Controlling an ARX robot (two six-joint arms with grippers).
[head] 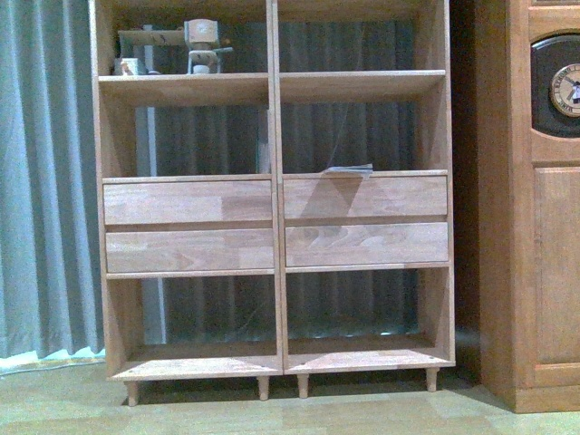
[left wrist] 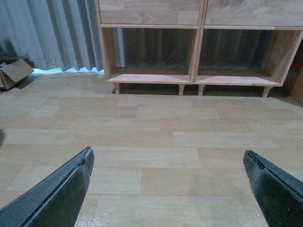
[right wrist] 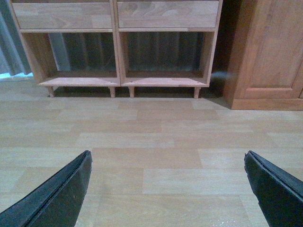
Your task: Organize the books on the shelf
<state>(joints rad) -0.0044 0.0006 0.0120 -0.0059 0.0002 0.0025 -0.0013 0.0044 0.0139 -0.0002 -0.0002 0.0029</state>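
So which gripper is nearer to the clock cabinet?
Right, it seems. The right gripper faces the right column of the shelf, with the cabinet just beside that column. The left gripper faces the left column, further from the cabinet.

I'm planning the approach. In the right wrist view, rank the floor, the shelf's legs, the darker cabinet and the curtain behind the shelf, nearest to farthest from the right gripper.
From the right gripper:
1. floor, directly beneath it.
2. shelf legs, straight ahead, and darker cabinet, standing beside the shelf: too close to call.
3. curtain, behind the shelf's open back.
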